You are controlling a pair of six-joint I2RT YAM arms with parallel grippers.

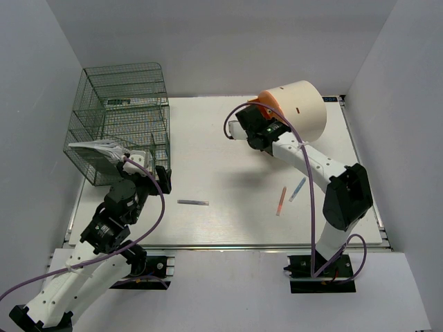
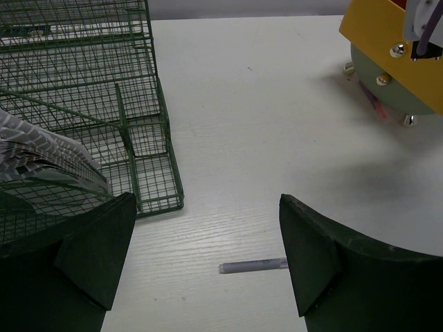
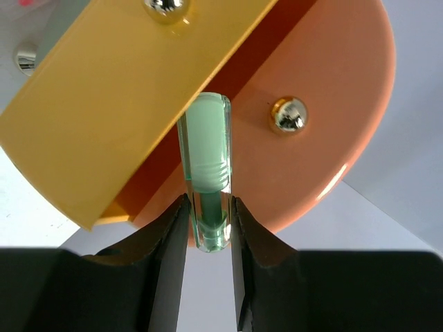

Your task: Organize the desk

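Observation:
The white desk [image 1: 208, 149] carries a grey pen [image 1: 192, 203], an orange pen [image 1: 281, 200] and a blue pen [image 1: 297, 188]. My right gripper [image 1: 257, 126] is shut on a clear green pen [image 3: 206, 173] and holds its tip at the orange face [image 3: 325, 124] of the cream cylinder [image 1: 297, 107], beside a yellow panel [image 3: 118, 104]. My left gripper [image 1: 147, 171] is open and empty by the front corner of the green wire rack [image 1: 121, 117]. In the left wrist view the grey pen [image 2: 252, 265] lies on the desk between the gripper's [image 2: 208, 256] spread fingers.
Folded papers [image 1: 97, 149] lie in the rack's lower front shelf and show in the left wrist view [image 2: 41, 155]. The cylinder [image 2: 394, 62] stands at the back right on small metal feet, with a pen tip [image 2: 374, 104] under it. Aluminium rails edge the desk.

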